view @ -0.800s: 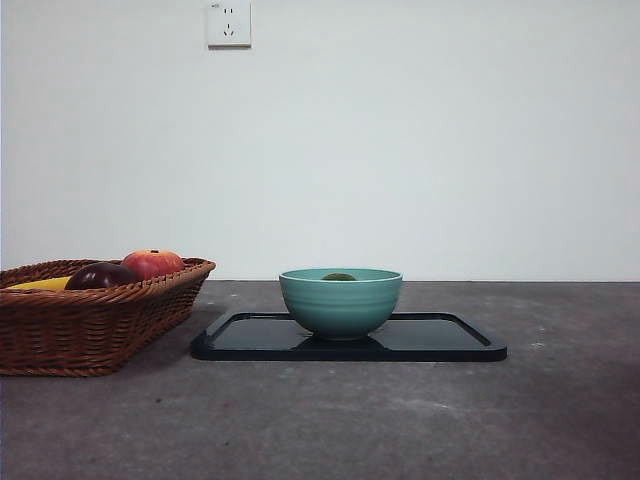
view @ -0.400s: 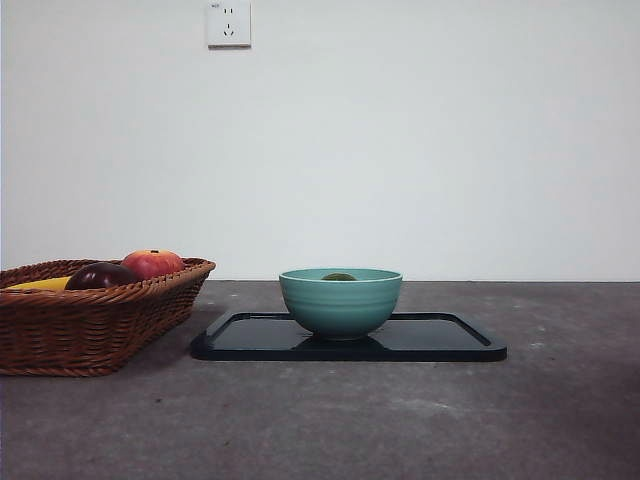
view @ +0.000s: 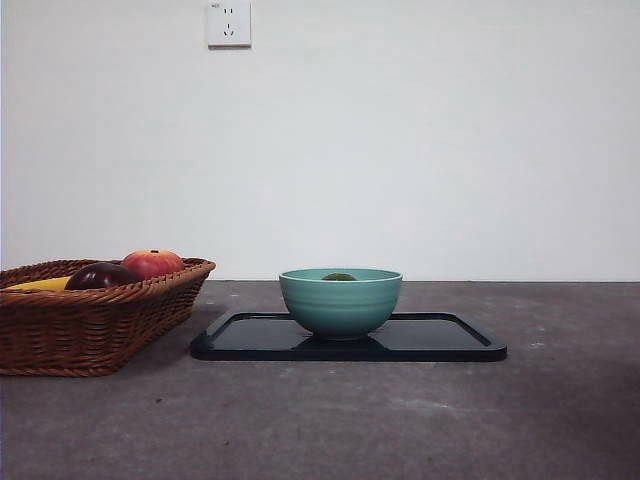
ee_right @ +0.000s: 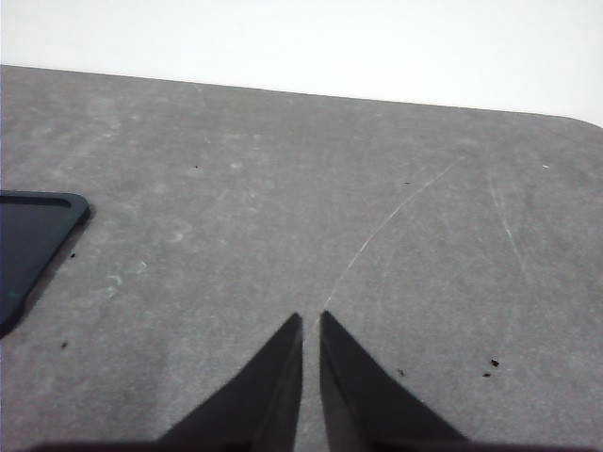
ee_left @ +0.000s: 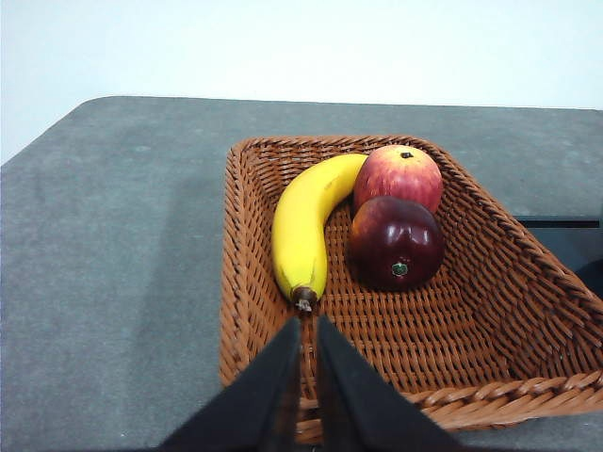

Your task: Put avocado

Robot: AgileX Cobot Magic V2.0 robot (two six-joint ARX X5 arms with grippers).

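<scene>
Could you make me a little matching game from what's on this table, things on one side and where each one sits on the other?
Things:
1. avocado
2. banana
3. bowl
4. left gripper

Places:
A. on the black tray
B. in the basket, beside the apple
C. in the bowl
D. over the basket's edge

Pairs: 1-C, 2-B, 3-A, 4-D

Open tabletop (view: 560,420) beyond tray (view: 440,352); basket (view: 90,330) opposite

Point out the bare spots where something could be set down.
Bare tabletop lies right of the black tray and in front of it. The tray's right half is bare. The wicker basket is crowded at its banana end, bare nearer the left hand.
</scene>
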